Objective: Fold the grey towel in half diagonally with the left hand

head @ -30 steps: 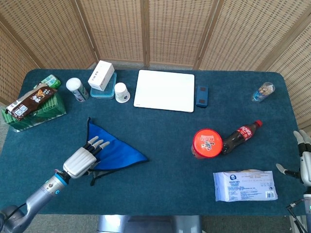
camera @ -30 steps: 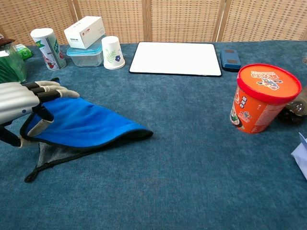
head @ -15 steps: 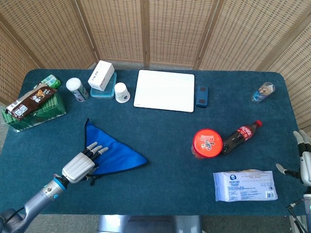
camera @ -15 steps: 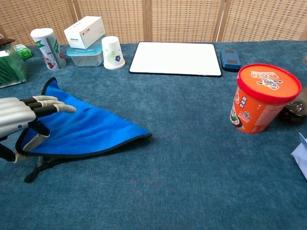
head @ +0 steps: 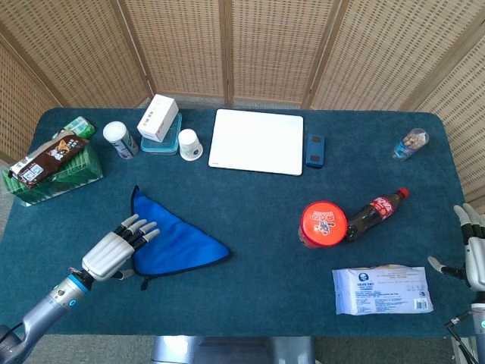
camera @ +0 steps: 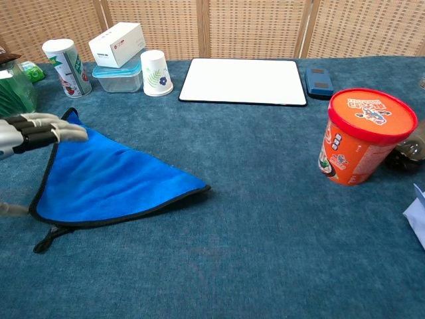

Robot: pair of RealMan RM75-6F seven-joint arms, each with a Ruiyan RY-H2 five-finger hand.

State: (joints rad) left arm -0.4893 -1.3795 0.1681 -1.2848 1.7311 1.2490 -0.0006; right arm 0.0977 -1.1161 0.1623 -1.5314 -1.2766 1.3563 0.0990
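Observation:
The towel [head: 174,243] [camera: 113,179] lies folded into a blue triangle with a dark edge on the table's front left; a small dark hanging loop pokes out at the front corner. My left hand [head: 112,249] [camera: 30,129] hovers at the towel's left edge with its fingers spread and nothing in them. At the far right edge of the head view my right hand [head: 471,246] rests open, away from everything.
An orange noodle cup [head: 323,223] and a cola bottle [head: 375,212] stand right of centre, with a wipes pack [head: 383,290] in front. A white board [head: 256,141], paper cup [head: 189,144], box on a container [head: 158,120], can [head: 119,139] and green snack box [head: 53,163] line the back and left.
My left hand let go of the towel and drew back to the left. The towel's top layer settled flat into a triangle. The right hand stayed put.

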